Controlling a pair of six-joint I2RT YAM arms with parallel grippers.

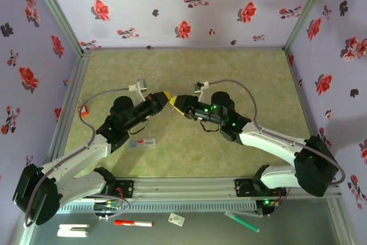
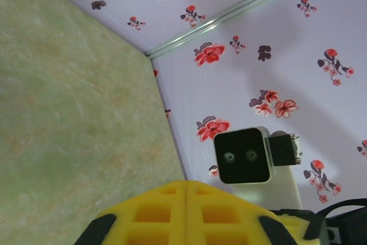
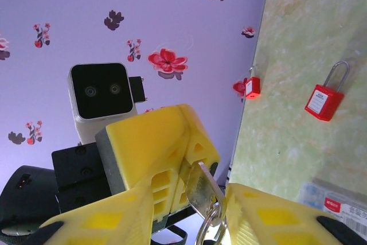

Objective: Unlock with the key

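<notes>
Here the left gripper (image 1: pixel 166 97), angled inward midair, pinches the key (image 3: pixel 199 185)

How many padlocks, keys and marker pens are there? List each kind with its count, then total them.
Red padlocks: 2
Key: 1
Marker pens: 2
Total: 5

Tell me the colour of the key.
Silvery grey metal; the key shows best in the right wrist view.
</notes>
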